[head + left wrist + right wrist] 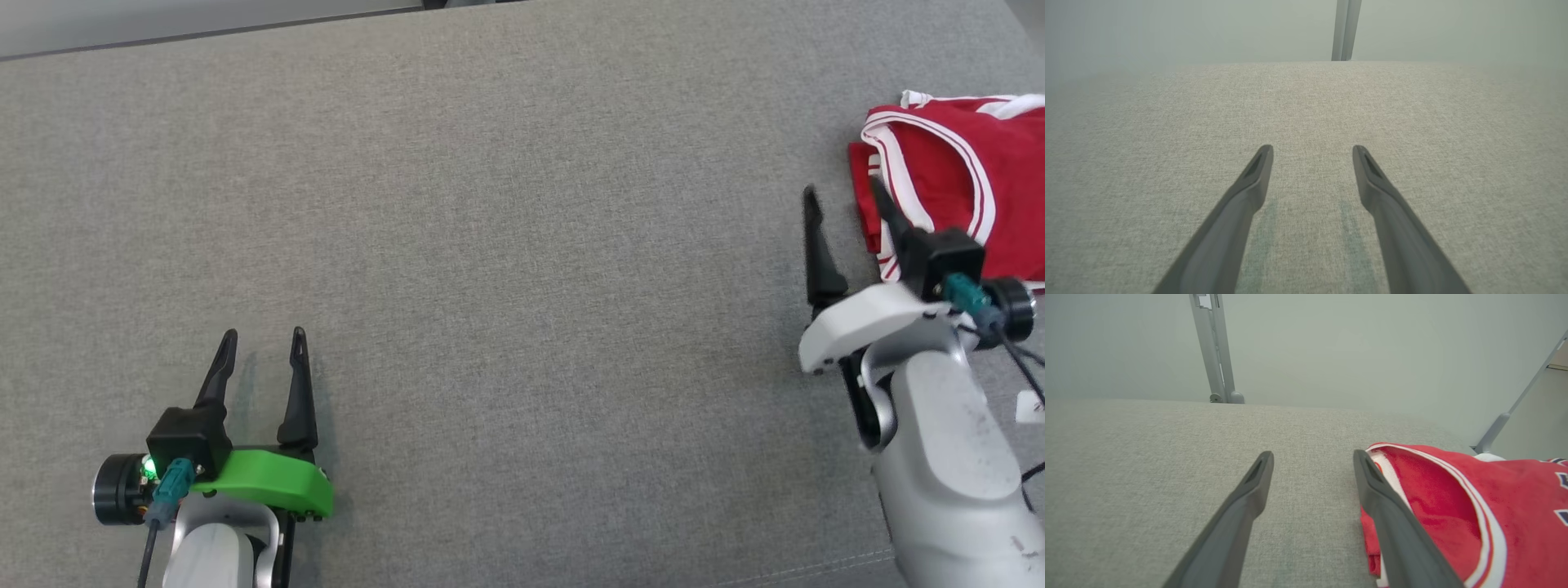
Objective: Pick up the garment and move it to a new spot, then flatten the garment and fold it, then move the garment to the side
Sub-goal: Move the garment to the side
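Note:
The garment is a red jersey with white trim, folded into a compact stack at the far right of the grey fabric surface. My right gripper is open at the jersey's left edge; one finger lies over the red cloth, the other over bare fabric. In the right wrist view the jersey sits beside and under the right finger, with nothing between the fingers of the right gripper. My left gripper stands open and empty at the lower left, far from the jersey; the left gripper has bare grey fabric under it.
The grey surface's far edge runs along the top left of the head view. Grey metal posts stand behind the surface against a pale wall. A slanted grey bar rises at the right. A small white tag lies by my right forearm.

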You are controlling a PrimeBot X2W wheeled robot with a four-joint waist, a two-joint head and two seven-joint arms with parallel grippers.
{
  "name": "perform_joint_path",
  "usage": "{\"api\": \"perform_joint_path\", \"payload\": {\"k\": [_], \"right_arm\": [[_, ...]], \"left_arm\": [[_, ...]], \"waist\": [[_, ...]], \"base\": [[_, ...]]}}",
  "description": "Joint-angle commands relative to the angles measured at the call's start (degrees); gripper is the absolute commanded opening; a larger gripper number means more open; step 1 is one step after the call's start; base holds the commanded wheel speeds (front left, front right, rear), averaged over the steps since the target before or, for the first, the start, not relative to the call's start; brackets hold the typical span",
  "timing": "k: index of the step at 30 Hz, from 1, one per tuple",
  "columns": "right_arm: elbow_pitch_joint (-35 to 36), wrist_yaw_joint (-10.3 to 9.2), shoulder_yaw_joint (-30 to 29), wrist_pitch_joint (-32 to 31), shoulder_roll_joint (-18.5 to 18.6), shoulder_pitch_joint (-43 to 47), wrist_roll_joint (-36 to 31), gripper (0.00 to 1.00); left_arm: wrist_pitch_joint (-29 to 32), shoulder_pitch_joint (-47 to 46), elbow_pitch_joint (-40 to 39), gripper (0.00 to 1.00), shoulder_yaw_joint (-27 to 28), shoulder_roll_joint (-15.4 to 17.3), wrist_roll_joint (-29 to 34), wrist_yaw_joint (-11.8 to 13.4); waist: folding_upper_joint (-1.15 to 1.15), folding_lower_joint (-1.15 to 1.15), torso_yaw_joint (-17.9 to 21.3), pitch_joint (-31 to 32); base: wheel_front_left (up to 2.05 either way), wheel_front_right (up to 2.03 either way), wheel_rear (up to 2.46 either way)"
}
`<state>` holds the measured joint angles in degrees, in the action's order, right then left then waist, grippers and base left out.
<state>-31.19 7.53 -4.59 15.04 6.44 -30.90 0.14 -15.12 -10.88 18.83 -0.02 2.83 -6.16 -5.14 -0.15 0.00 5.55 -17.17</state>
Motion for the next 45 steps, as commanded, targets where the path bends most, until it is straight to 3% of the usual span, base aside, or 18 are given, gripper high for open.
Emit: {"api": "perform_joint_path", "payload": {"k": [1, 11, 26, 45], "right_arm": [[0.36, -0.10, 1.08, 0.14, -0.26, 2.25, 0.64, 1.00], [3.90, -0.10, 6.15, 0.15, -3.10, 12.75, 8.90, 1.00], [5.90, -0.10, 8.35, 0.15, -3.41, 18.40, 9.11, 1.00], [5.82, -0.10, 8.81, 0.15, -3.42, 21.35, 7.31, 1.00]], "left_arm": [[0.01, 0.90, 0.19, 1.00, -0.01, 0.21, -0.22, 0.13], [0.01, 3.67, 0.87, 1.00, 0.09, 0.20, -2.47, 1.68], [0.01, 8.24, 1.43, 1.00, 3.31, 0.20, -3.17, 1.78], [0.01, 9.95, 1.85, 1.00, 2.78, 0.22, -2.56, 1.02]], "waist": [[0.15, 0.00, -1.43, 1.41], [0.15, 0.00, -4.95, 5.65], [0.15, 0.00, -4.61, 13.46], [0.15, 0.00, -4.25, 14.63]], "base": [[0.00, 0.00, 0.00], [0.00, 0.00, 0.00], [0.00, 0.00, 0.00], [0.00, 0.00, 0.00]]}}
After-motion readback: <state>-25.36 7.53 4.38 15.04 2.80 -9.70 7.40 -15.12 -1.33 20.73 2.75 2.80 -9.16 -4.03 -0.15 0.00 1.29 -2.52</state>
